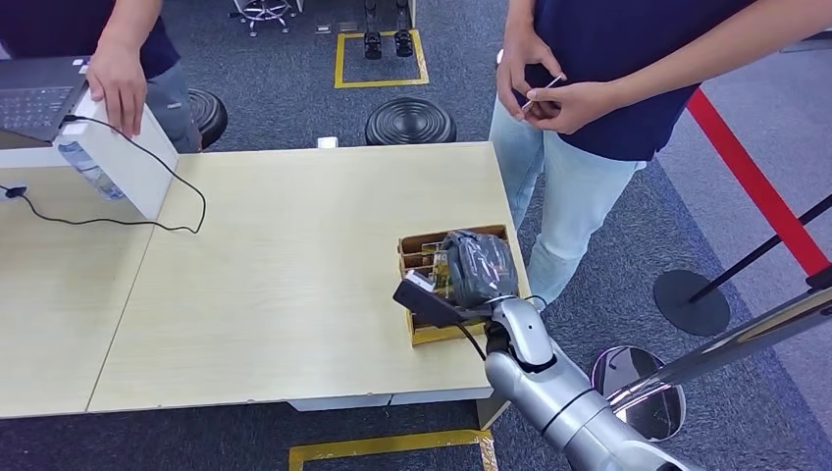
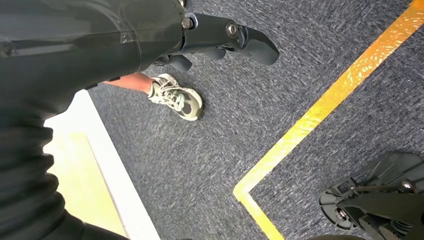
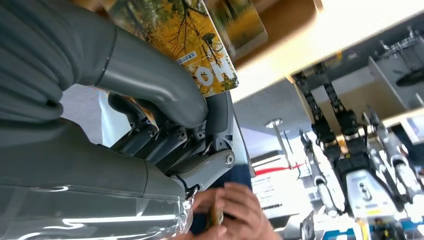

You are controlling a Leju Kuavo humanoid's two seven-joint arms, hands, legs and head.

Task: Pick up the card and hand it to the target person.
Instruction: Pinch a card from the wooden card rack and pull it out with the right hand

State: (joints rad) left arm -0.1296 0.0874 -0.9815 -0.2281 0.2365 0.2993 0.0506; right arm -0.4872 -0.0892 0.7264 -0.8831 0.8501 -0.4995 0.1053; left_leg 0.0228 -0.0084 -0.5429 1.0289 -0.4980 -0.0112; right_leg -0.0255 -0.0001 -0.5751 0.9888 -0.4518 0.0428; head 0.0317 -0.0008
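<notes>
Right hand (image 1: 478,267) down over wooden box (image 1: 424,249) at desk (image 1: 294,265) right edge, near front corner. Thumb and fingers (image 3: 165,142) apparently pinching yellow card (image 3: 200,55), grip partly hidden. Left hand (image 2: 220,37) hanging empty over carpet (image 2: 240,125), fingers loosely apart. Person (image 1: 598,88) just beyond desk's far right corner.

A room with a big wooden table and a grey carpet

The light wooden table (image 1: 285,285) stands on dark grey carpet (image 1: 608,324). Yellow tape (image 1: 381,59) marks squares on the floor, and a red line (image 1: 751,182) runs along the right side. A black round stool (image 1: 410,122) sits behind the table.
</notes>
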